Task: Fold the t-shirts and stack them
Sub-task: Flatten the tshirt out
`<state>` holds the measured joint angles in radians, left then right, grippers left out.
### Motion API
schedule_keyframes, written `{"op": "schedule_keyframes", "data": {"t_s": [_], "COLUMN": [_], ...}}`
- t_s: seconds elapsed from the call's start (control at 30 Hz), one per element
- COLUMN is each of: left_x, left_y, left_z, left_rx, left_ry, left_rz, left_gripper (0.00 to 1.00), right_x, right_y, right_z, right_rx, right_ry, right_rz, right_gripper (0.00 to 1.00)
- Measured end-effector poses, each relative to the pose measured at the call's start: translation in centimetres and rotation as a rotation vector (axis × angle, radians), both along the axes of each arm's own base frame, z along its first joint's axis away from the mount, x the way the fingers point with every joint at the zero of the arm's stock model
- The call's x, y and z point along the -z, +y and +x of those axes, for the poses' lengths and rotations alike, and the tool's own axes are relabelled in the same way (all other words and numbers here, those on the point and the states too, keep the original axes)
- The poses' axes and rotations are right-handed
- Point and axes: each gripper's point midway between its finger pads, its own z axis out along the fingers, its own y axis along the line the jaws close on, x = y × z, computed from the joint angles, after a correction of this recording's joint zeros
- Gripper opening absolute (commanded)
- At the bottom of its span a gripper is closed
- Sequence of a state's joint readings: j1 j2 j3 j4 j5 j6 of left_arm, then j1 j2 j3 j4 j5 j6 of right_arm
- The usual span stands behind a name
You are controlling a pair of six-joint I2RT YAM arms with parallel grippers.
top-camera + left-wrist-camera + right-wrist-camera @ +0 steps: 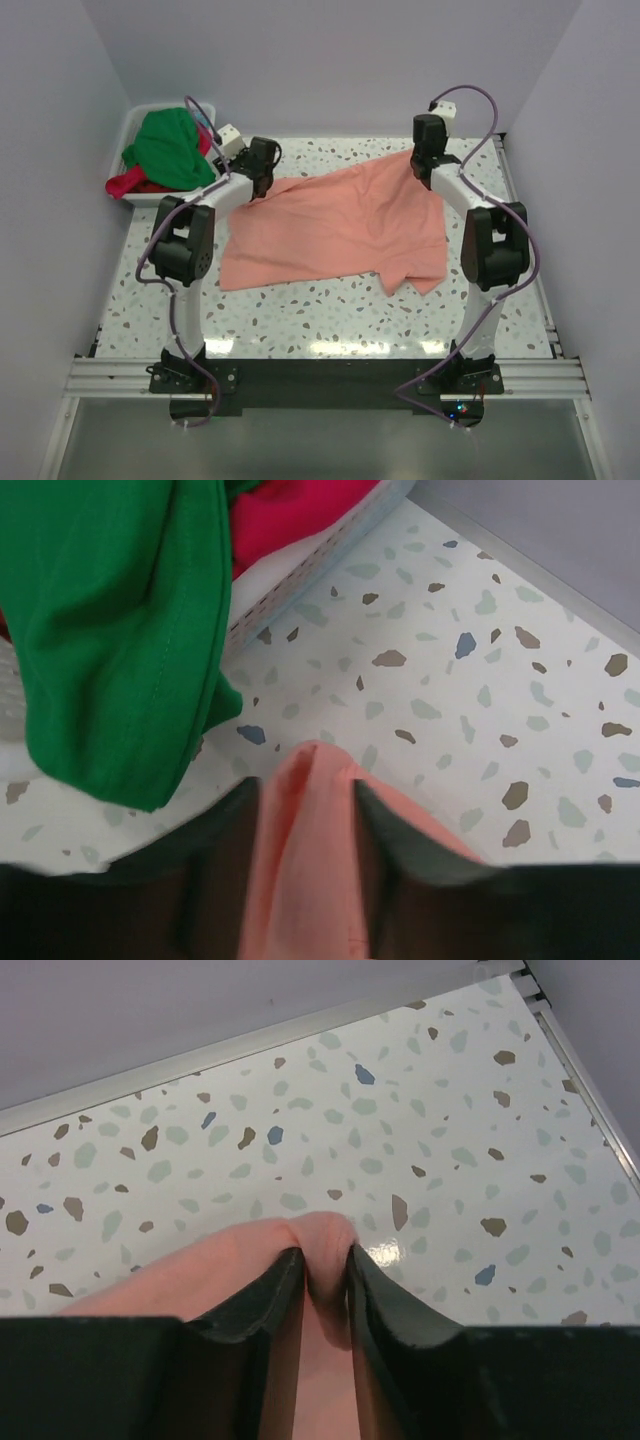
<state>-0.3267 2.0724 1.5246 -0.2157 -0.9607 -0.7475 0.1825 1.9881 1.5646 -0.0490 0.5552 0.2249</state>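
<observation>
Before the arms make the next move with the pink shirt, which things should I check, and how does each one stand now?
1. Grip of the left tool on the pink shirt: opening, cloth is loose between its fingers.
2. Grip of the right tool: opening too, letting the cloth go.
3. Both tools at the shirt's far edge: ok.
4. Shirt lying flat: not ok, it is creased, with a fold at its near right part.
5. Gap between the green shirt and the left tool: ok, but small; the cloth hangs over the tub wall close by.
6. One layer or more between each tool's fingers: cannot tell.
</observation>
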Motion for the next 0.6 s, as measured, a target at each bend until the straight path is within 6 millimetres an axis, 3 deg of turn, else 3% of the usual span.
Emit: {"op": "schedule_keyframes", "data": {"t_s": [0.07,0.1,0.2,0.43,0.57,0.6], "left_x": [0.2,0.1,-0.2,-1.9,-3.6,-4.0], "left_y": [0.4,0.7,1.5,1.6,1.2,1.1], "left_z": [0.7,1.0,1.4,1.5,-0.4,-1.0], "left_rx": [0.009,0.009,0.01,0.045,0.085,0.094], "left_ry": [0.003,0.002,-0.007,-0.02,-0.015,-0.013], "left_rz": [0.006,0.008,0.017,0.018,-0.022,-0.033], "left_gripper": [0.75,0.77,0.79,0.89,1.0,1.0], "right_x": [-0.3,-0.5,-1.2,-1.7,-2.7,-3.0], "right_y": [0.0,-0.1,-0.1,-0.3,-0.5,-0.6], "right_z": [0.2,0.3,0.6,-0.1,-2.5,-3.4], "right_rx": [-0.002,-0.001,-0.001,-0.001,0.002,-0.001], "right_ry": [-0.007,-0.011,-0.029,0.017,0.045,0.052], "right_rz": [-0.001,-0.003,-0.007,-0.025,-0.006,0.004], "right_gripper": [0.57,0.74,0.99,0.99,0.97,0.9]}}
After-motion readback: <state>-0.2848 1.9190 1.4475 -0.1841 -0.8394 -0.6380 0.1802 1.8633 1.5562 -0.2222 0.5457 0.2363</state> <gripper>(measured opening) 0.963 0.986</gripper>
